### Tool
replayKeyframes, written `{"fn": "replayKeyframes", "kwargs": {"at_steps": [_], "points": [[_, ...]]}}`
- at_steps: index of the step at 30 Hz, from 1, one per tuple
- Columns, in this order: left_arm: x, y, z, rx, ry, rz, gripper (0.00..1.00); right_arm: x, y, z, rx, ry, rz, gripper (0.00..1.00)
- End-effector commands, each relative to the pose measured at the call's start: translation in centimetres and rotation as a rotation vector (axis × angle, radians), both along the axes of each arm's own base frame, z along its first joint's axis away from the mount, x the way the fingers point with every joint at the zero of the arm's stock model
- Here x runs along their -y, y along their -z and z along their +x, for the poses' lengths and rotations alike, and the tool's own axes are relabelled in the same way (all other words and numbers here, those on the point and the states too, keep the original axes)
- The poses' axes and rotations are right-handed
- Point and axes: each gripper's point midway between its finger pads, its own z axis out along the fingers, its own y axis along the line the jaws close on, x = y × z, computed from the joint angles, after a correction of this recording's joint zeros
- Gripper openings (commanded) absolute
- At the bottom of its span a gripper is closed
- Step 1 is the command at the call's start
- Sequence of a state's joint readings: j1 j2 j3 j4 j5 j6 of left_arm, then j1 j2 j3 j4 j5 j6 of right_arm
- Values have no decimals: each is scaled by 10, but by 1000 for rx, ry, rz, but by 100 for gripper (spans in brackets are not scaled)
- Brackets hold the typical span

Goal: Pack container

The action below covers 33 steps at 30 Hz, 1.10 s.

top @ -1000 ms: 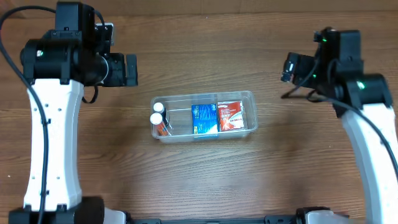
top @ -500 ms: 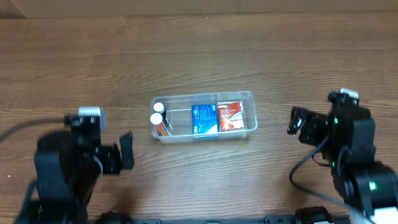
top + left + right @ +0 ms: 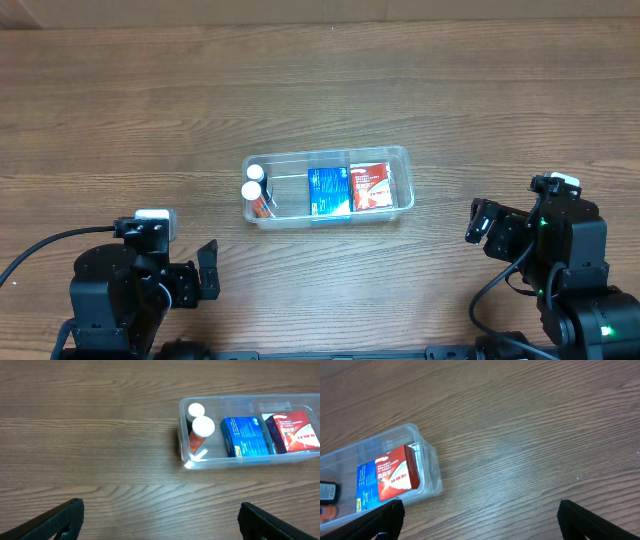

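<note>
The clear plastic container point(image 3: 402, 158) sits mid-table. In it lie two white-capped bottles point(image 3: 252, 189) at the left end, a blue packet point(image 3: 328, 191) in the middle and a red packet point(image 3: 371, 185) at the right. The left wrist view shows the container point(image 3: 186, 404), bottles point(image 3: 202, 427), blue packet point(image 3: 244, 436) and red packet point(image 3: 292, 433). The right wrist view shows the container point(image 3: 434, 462) and red packet point(image 3: 396, 474). My left gripper point(image 3: 207, 270) is open and empty, raised at the front left. My right gripper point(image 3: 478, 221) is open and empty, at the front right.
The table is bare brown wood point(image 3: 320, 80) around the container. The arm bases stand at the front edge, left point(image 3: 110, 305) and right point(image 3: 580, 300).
Both arms have pulled back from beside the container toward the table's front edge and stayed raised. The container and its contents have not moved.
</note>
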State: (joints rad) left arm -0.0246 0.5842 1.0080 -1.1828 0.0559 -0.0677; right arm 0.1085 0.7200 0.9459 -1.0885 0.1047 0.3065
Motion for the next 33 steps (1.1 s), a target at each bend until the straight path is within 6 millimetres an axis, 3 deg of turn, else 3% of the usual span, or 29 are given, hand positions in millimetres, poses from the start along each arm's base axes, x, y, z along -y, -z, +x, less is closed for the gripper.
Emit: {"fn": "replayKeyframes", "kwargs": {"at_steps": [1, 7, 13, 24, 30, 33], "points": [[-2, 2, -1, -1, -9, 8, 100, 0, 0, 0, 4, 3, -1, 100], [-2, 2, -1, -1, -9, 8, 100, -1, -1, -5, 22, -5, 4, 100], [-2, 2, -1, -1, -9, 8, 100, -23, -4, 0, 234, -233, -53, 100], [-2, 2, -1, -1, -9, 8, 100, -37, 26, -10, 578, -302, -12, 100], [-2, 2, -1, -1, -9, 8, 100, -40, 13, 10, 794, -321, -73, 100], [-2, 2, -1, -1, -9, 8, 100, -41, 22, 18, 854, -341, -132, 100]]}}
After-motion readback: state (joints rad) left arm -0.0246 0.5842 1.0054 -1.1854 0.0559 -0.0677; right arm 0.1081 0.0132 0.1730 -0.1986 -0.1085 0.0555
